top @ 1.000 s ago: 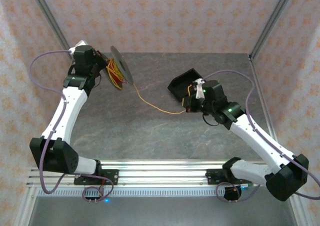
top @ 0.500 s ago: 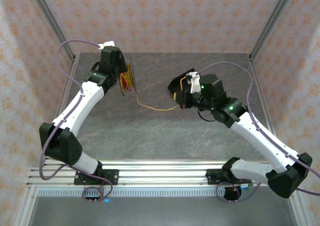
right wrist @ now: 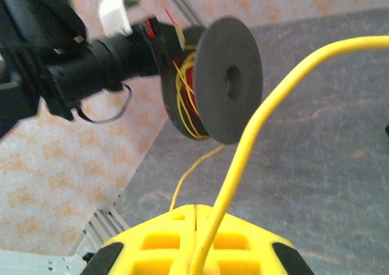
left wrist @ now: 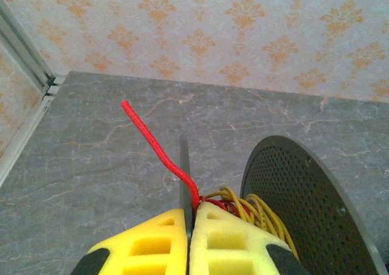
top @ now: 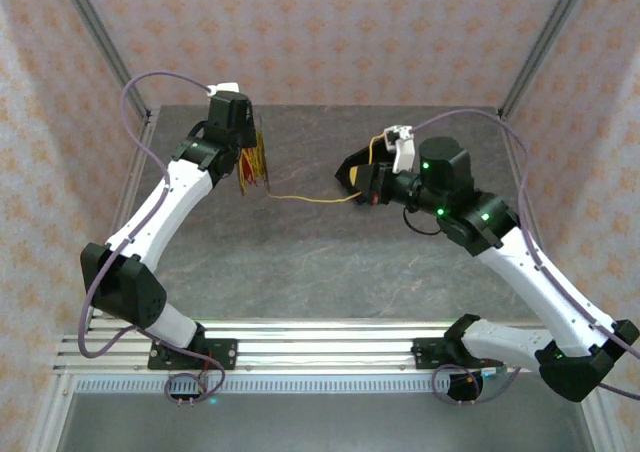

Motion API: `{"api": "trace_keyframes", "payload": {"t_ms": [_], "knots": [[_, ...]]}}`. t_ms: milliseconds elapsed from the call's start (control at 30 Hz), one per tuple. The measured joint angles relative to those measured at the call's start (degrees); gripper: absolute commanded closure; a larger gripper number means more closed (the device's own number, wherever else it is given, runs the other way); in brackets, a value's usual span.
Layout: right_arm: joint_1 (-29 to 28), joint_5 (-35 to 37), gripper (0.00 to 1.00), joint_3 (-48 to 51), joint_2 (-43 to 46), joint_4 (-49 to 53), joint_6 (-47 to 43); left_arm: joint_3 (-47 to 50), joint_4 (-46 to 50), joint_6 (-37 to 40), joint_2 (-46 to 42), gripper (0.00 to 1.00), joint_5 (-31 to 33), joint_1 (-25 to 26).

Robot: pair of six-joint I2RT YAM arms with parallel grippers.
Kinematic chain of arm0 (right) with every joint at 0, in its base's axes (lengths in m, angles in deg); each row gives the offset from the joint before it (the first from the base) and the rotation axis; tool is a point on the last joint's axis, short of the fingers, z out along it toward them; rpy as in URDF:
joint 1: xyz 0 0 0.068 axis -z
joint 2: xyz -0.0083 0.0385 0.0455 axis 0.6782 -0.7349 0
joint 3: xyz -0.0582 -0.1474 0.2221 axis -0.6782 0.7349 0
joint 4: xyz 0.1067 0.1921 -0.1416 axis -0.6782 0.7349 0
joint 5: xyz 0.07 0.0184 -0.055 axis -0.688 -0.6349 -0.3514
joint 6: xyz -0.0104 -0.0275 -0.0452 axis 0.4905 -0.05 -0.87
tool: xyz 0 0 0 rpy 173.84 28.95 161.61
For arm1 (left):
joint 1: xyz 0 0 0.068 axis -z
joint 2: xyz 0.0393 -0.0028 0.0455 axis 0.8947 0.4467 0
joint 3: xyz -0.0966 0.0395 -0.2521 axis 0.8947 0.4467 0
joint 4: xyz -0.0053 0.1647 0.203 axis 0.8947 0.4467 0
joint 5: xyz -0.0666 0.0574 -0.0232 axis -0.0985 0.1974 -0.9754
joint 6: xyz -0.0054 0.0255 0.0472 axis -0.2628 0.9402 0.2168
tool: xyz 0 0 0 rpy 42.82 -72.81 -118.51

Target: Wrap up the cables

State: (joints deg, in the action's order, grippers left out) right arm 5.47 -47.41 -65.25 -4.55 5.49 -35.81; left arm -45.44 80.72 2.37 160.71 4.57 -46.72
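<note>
Top external view: left gripper (top: 244,168) clenched on a spool (top: 258,158) partly wound with yellow cable (top: 310,198); right gripper (top: 368,188) grasps the loose stretch left to wind.

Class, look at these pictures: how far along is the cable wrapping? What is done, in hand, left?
Done: several turns of yellow cable sit on the spool. In hand: the left gripper holds the spool and a red wire end; the right gripper pinches the cable. Left: the loose stretch between them is not yet wound.

Bright even light, soft shadows, blurred foreground
</note>
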Motion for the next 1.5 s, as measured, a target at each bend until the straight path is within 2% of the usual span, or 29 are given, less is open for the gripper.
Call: {"api": "trace_keyframes", "payload": {"t_ms": [233, 433, 633, 867, 1033, 1200, 1367, 1500], "knots": [[-0.02, 0.87, 1.00, -2.93, 0.87, -0.07, 0.83, -0.20, 0.70, 0.11, 0.00, 1.00, -0.24, 1.53], [-0.02, -0.72, 1.00, -5.60, -4.74, 0.13, 2.21, -0.20, 0.94, 1.95, 0.02, 1.00, 0.11, 2.40], [-0.04, -0.44, 1.00, -17.81, -8.55, 0.17, 2.03, 0.39, 0.63, 2.99, -0.04, 1.00, -0.31, 5.18], [0.61, 8.68, 1.00, -37.31, -19.10, 7.34, -2.36, 4.85, -1.66, 4.55, -1.68, 1.00, -2.60, 11.26], [4.02, 14.21, 1.00, -49.62, -29.11, 15.76, -3.96, 9.11, -3.54, 7.08, -4.83, 1.00, -4.24, 14.03], [8.96, 19.58, 1.00, -56.78, -34.67, 23.17, -5.25, 12.11, -4.42, 8.85, -8.46, 1.00, -6.69, 14.80], [14.84, 21.49, 1.00, -58.47, -36.92, 28.09, -5.64, 15.15, -6.51, 9.88, -13.35, 1.00, -12.76, 15.23], [17.49, 18.75, 1.00, -57.09, -37.11, 28.48, -5.60, 15.78, -6.47, 10.80, -15.30, 1.00, -17.57, 15.91]]}}
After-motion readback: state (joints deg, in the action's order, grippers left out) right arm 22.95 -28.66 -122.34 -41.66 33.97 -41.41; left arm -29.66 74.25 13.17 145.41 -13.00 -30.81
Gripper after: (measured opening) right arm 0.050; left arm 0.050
